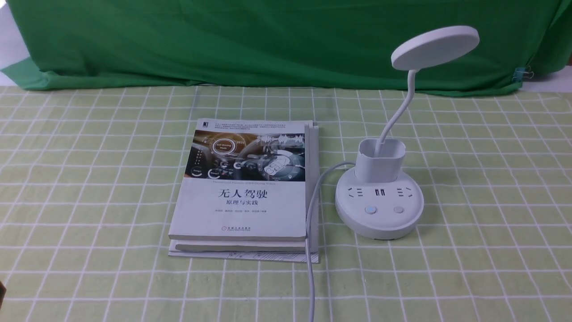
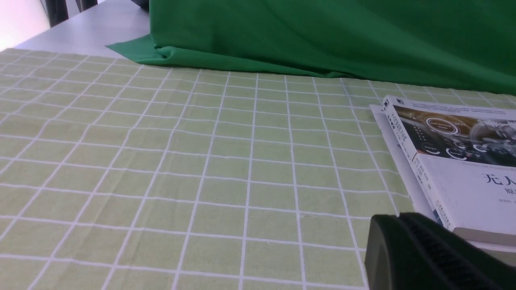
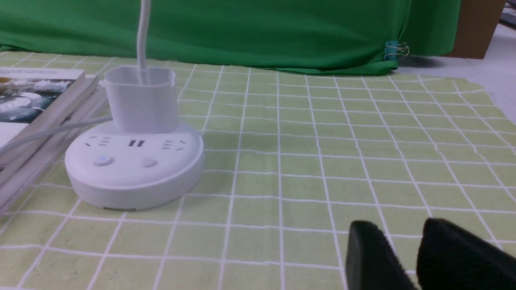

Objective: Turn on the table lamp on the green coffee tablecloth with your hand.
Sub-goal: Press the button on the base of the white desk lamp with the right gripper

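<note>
The white table lamp (image 1: 379, 205) stands on the green coffee tablecloth (image 1: 89, 179), right of centre, with its disc head (image 1: 435, 47) raised on the thin neck. Two round buttons (image 1: 370, 209) sit on the front of its base. Neither arm shows in the front view. In the right wrist view, the lamp (image 3: 133, 169) stands ahead and to one side of my right gripper (image 3: 397, 231), which is open, empty and well short of it. My left gripper (image 2: 399, 217) is shut and empty, low over the cloth well short of the book's near corner.
A stack of books (image 1: 250, 188) lies just left of the lamp. The lamp's white cable (image 1: 310, 250) runs along the books' right edge to the front table edge. A dark green backdrop cloth (image 1: 268, 40) hangs behind, with a clip (image 1: 520, 74) at its right.
</note>
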